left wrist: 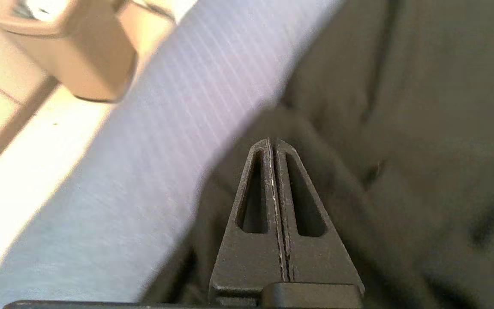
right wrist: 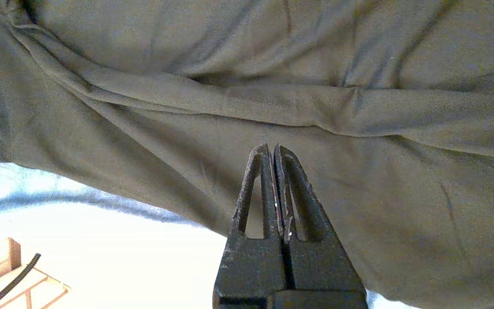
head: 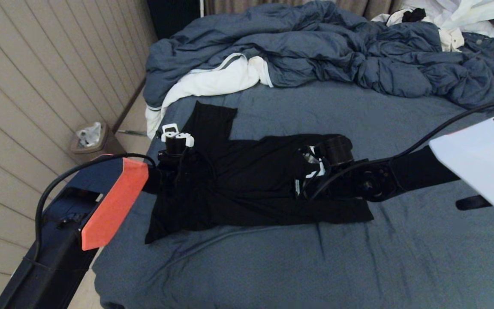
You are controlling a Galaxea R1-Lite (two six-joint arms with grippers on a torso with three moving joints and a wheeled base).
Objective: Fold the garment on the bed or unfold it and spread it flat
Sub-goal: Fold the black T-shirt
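I am looking down on the bed (head: 401,257), whose slate-blue sheet is running far wider than anything lying on it, and the garment (head: 247,180) is lying near the bed's left edge, partly folded into a long band with one sleeve (head: 215,118) pointing up toward the rumpled duvet (head: 337,51) that is heaped along the far side of the bed. I am judging the garment to be light, limp and thin: it is draping in soft creases and overlapping layers, so it is likely going to sag and slide rather than hold a shape, and I am expecting a hem corner or a sleeve edge to give the cleanest pinch on a single layer. The left gripper (left wrist: 272,143) is hovering over the garment's end nearest the bed's left edge with its fingers pressed together on nothing. The right gripper (right wrist: 272,148) is sitting over the garment's other end, likewise closed and empty. I am finding no readable print, brand or label; whatever graphic the garment carries is not showing.
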